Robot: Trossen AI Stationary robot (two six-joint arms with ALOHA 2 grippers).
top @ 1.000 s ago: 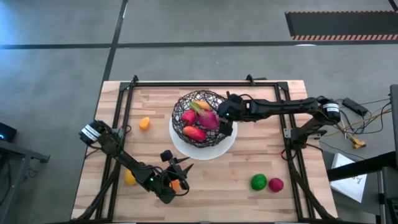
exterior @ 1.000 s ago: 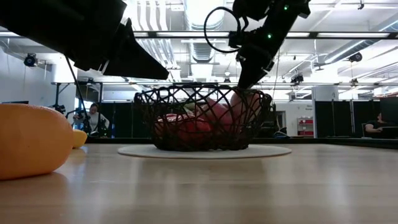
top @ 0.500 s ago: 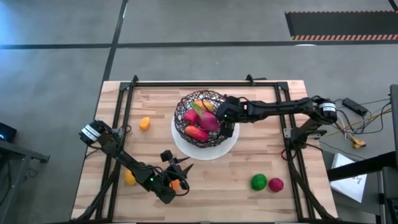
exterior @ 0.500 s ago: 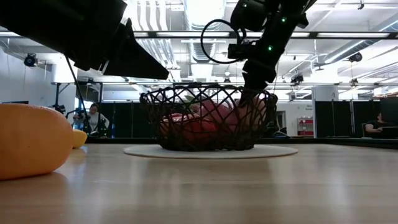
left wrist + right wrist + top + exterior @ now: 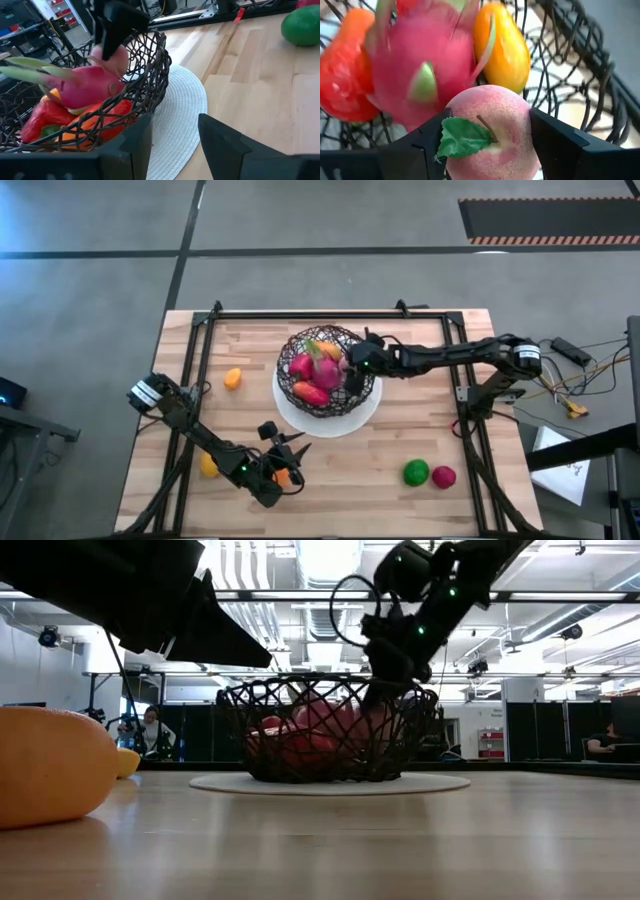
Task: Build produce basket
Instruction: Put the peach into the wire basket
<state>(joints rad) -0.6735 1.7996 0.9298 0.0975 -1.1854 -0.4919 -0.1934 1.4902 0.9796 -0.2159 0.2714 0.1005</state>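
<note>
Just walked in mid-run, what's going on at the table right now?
The right gripper is inside the round black wire-mesh basket, closing around a pale pink peach with a green leaf. The basket, on a flat white round plate, already holds a magenta dragon fruit, a yellow-orange pear-shaped fruit and red pieces. The left gripper waits open near the table's front. A green fruit and a magenta one are outside the basket.

The basket [image 5: 325, 370] sits on a round plate [image 5: 368, 412] mid-tabletop [image 5: 420, 430], with several fruits inside. The right claw [image 5: 352, 370] reaches in over its right rim — a peach [image 5: 490, 132] between its fingers. Two fruits [image 5: 429, 475] lie front right; the left claw [image 5: 290, 450] hovers front left, apart from the basket.
</note>
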